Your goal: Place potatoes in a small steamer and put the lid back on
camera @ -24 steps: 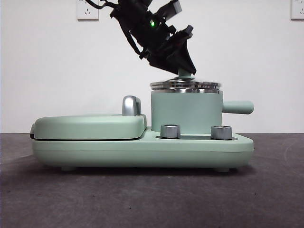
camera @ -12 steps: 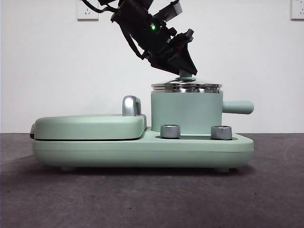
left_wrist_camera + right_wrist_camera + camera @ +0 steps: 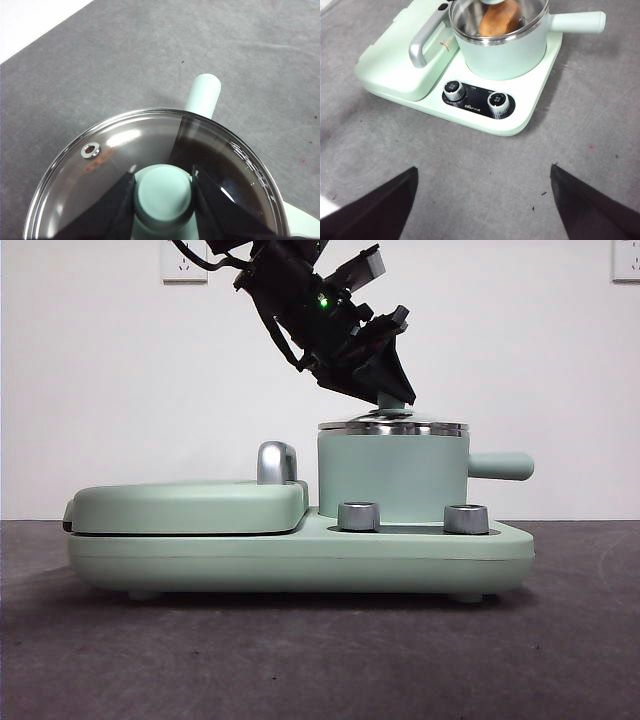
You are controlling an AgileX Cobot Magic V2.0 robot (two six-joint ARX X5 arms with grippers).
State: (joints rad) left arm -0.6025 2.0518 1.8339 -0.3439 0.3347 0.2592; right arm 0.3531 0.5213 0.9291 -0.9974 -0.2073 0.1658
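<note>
The arm over the table is all black, a blocky wrist with angular plates, a small green light glowing on its side and black cables looping off the top. The left gripper (image 3: pixel 393 392) tapers to two flat, matte black wedge-shaped fingers (image 3: pixel 112 212). The right gripper (image 3: pixel 482 210) has two broad, dark pointed blades.

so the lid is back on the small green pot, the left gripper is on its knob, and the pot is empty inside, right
Not empty: the right wrist view shows the brown-orange potato inside the small mint-green steamer pot. The rest holds: the clear glass lid sits on it, and the left gripper is around its mint-green knob.
</note>
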